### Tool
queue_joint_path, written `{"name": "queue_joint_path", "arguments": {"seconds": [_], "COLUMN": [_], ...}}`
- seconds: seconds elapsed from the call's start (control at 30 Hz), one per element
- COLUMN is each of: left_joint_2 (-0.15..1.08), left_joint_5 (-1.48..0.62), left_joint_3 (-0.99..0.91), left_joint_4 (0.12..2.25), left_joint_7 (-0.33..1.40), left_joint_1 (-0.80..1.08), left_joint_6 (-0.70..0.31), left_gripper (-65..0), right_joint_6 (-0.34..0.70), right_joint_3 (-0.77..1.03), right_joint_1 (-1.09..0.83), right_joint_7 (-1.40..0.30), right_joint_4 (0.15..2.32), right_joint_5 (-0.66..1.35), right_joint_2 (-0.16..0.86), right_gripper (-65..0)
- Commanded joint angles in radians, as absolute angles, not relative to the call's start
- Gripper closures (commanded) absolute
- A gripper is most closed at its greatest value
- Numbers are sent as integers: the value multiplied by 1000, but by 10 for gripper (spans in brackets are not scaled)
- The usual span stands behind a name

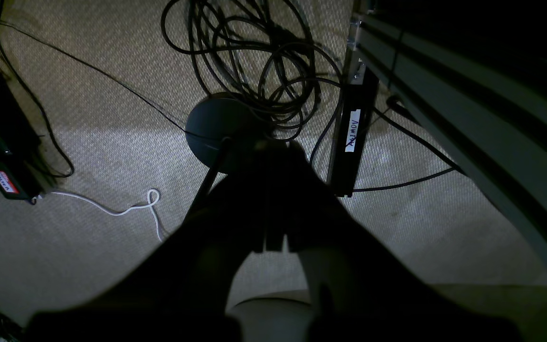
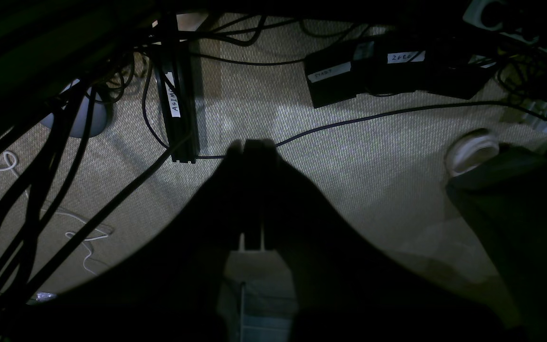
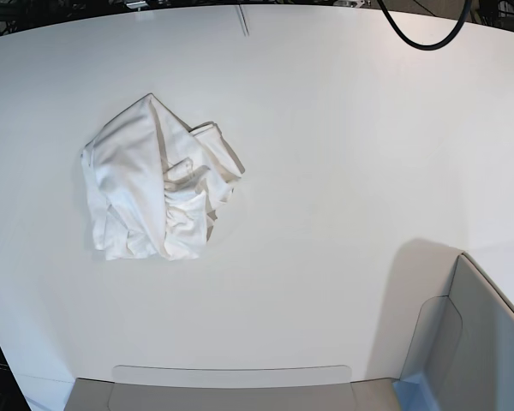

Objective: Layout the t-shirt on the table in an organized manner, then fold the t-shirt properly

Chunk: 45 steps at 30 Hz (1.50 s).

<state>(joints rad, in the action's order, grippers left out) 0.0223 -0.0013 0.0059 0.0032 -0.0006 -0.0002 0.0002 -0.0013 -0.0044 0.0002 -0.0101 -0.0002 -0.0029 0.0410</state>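
White tabletop (image 3: 343, 154) fills the base view, smooth and plain, curved along its far edge. On it, out at nine o'clock from centre, the t-shirt (image 3: 154, 184) lies in a crumpled heap, folds bunched over one another and no print showing. A grey-white bin (image 3: 471, 342) stands at the five o'clock corner, with a black cable (image 3: 420, 38) looping in at one o'clock.

Neither arm shows over the tabletop; both wrist cameras look down at beige carpet (image 1: 112, 142). In the left wrist view, the left tool (image 1: 273, 147) is a dark silhouette, fingers pressed together, clenched on nothing. Beyond it at twelve o'clock lies a coil of black cables (image 1: 254, 52); a thin white cord (image 1: 126, 209) trails at nine o'clock. In the right wrist view, the right tool (image 2: 249, 145) is likewise clenched and empty, and black boxes (image 2: 378, 71) with white labels lie at one o'clock.
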Motion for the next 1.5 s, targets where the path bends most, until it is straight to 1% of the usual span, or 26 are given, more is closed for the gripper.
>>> {"name": "queue_joint_path", "arguments": {"seconds": [0.0, 0.53, 0.9, 1.13, 1.2, 1.3, 1.4, 1.47], "left_joint_2": [24, 24, 70, 91, 104, 111, 113, 116], "left_joint_5": [-2, -2, -2, -4, -4, -5, -7, -7], "left_joint_3": [10, 8, 4, 2, 2, 1, 1, 1], "left_joint_4": [2, 1, 4, 2, 4, 7, 4, 2], "left_joint_7": [-5, -5, -7, -7, -7, -24, -157, -297], "left_joint_1": [2, 33, 116, 154, 168, 189, 234, 283], "left_joint_6": [5, 5, 4, 4, 5, 5, 7, 8], "left_gripper": [-4, -4, -4, -4, -4, -4, -3, -3], "right_joint_6": [-1, -1, 1, 1, 1, 1, 1, 1], "right_joint_3": [-7, -8, -8, -8, -5, -7, -8, -8], "right_joint_1": [4, -16, -99, -159, -174, -222, -274, -305], "right_joint_7": [-8, -8, -2, 1, 36, 154, 288, 369], "right_joint_4": [0, 0, 0, 0, 1, 0, 0, 0], "right_joint_5": [-5, -7, -7, -7, -7, -7, -7, -7], "right_joint_2": [45, 47, 116, 142, 143, 162, 163, 179], "right_gripper": [-2, -2, -1, 0, 0, 0, 0, 0]}}
